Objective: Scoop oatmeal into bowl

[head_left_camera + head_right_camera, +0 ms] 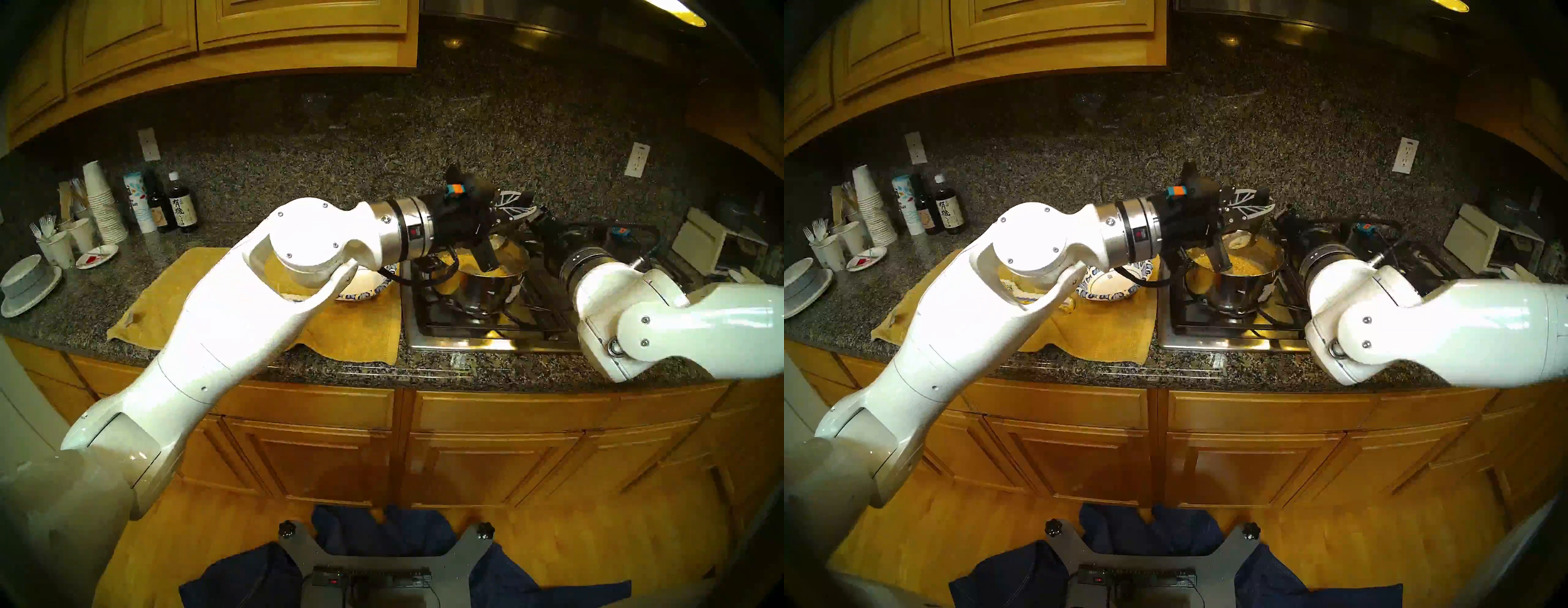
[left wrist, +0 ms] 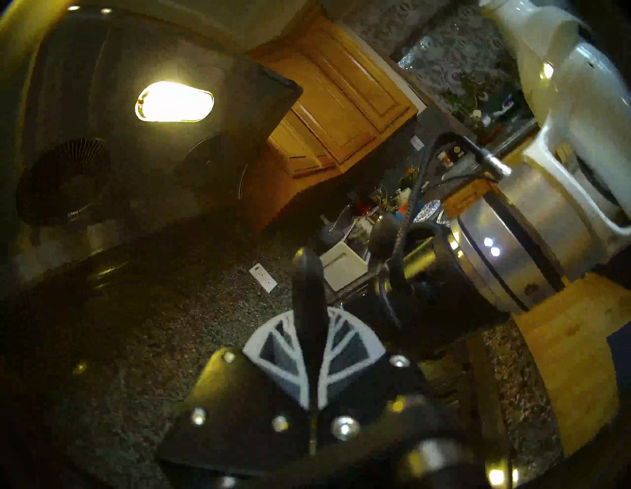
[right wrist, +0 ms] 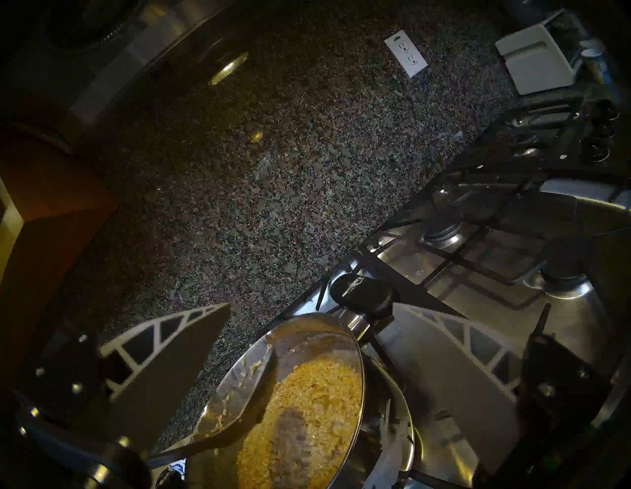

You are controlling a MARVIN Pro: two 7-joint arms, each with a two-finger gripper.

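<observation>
I am clamping my left claw on a dark ladle handle dipping into tan lumpy oatmeal in the shiny steel pot, my right claw gaping empty; tilting risks spilling short of the blue-rimmed white bowl.

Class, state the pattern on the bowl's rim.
Blue-and-white leaf pattern on the bowl; clearest in the head stereo right view.

Wooden cabinets, speckled granite backsplash

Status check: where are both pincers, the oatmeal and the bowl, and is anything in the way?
Left pincer shut on black spoon, over steel pot. Right pincer open beside pot. Oatmeal in pot; bowl partly hidden. Path clear.
</observation>
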